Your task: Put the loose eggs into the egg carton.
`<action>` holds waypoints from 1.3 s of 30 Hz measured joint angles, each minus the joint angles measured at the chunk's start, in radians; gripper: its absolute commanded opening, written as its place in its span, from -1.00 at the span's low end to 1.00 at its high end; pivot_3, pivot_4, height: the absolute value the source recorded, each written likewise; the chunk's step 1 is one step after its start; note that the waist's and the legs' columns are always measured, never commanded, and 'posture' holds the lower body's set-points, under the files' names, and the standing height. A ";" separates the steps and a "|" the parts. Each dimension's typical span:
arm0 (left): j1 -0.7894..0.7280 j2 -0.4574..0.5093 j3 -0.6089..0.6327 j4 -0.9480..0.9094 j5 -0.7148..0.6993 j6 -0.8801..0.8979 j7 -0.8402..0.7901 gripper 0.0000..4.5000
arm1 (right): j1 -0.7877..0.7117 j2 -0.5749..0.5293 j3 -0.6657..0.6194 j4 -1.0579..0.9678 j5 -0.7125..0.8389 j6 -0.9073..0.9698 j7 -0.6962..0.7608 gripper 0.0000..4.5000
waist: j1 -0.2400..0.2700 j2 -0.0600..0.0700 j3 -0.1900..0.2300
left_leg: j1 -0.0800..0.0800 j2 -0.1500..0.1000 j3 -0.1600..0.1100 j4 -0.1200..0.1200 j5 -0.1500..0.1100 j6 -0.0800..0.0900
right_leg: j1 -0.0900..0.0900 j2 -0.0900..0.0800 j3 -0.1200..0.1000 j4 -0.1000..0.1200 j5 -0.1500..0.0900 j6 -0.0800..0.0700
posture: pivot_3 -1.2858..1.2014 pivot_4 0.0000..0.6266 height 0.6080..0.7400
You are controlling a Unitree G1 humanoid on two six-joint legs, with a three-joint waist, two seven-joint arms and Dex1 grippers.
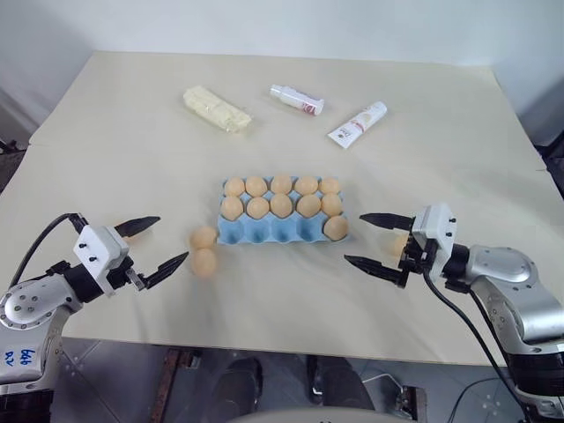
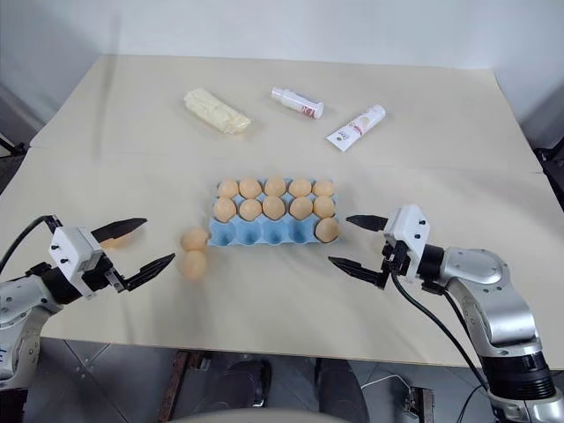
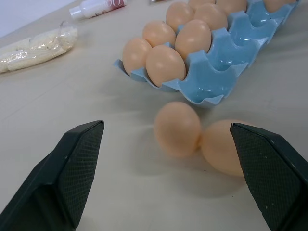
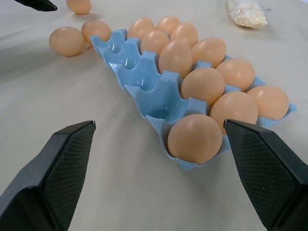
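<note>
You have a cream table [image 1: 423,115] in front of you. On it sits the light blue egg carton [image 1: 264,233]; two loose eggs [image 1: 204,250] lie touching each other just beside its left end. Farther back lie a pale yellow wrapped block [image 1: 217,109], a small white bottle [image 1: 297,100] and a white tube [image 1: 358,123].

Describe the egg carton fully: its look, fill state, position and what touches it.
The egg carton is a light blue moulded tray, apparently pulp or plastic, lying flat mid-table with three rows of five cups. The two far rows are full; the near row holds one egg at its right end, leaving four cups empty. Two loose eggs lie just off its left end. No gripper touches it.
</note>
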 measured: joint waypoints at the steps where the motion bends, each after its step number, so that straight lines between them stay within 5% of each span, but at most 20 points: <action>1: 0.000 0.000 0.000 0.002 0.000 0.000 -0.002 0.99 | 0.000 0.001 0.000 0.000 0.000 0.000 -0.002 1.00 | 0.000 0.000 0.000 | 0.000 0.000 0.000 0.000 0.000 0.000 | 0.000 0.000 0.000 0.000 0.000 0.000 | 0.03 -0.52 1.00; 9: -0.042 -0.016 -0.043 0.010 -0.020 0.021 -0.029 0.99 | 0.107 0.044 -0.080 -0.024 -0.001 -0.011 -0.120 1.00 | 0.012 0.000 0.000 | 0.000 0.000 0.000 0.000 0.000 0.000 | 0.000 0.000 0.000 0.000 0.000 0.001 | 0.03 -0.52 1.00; 19: -0.074 -0.049 -0.256 -0.030 -0.024 -0.006 -0.174 0.99 | 0.370 0.111 -0.257 -0.079 -0.053 -0.071 -0.274 1.00 | 0.016 0.001 0.000 | 0.001 0.000 0.002 0.001 0.000 0.001 | 0.001 0.001 0.001 0.001 0.003 0.000 | 0.03 -0.52 1.00; 33: -0.117 -0.049 -0.278 -0.011 -0.021 -0.031 -0.215 0.99 | 0.169 0.140 -0.160 0.189 -0.118 -0.090 -0.299 1.00 | -0.001 0.002 0.000 | 0.001 0.000 0.003 0.001 0.007 0.005 | 0.001 0.001 0.002 0.000 0.013 -0.002 | 0.03 -0.52 1.00; 39: -0.115 -0.046 -0.272 -0.010 -0.007 -0.042 -0.204 1.00 | 0.122 0.148 -0.125 0.253 -0.125 -0.135 -0.268 0.32 | -0.001 0.002 0.000 | 0.001 0.000 0.003 0.001 0.007 0.005 | 0.001 0.001 0.002 0.000 0.013 -0.001 | 0.03 -0.52 1.00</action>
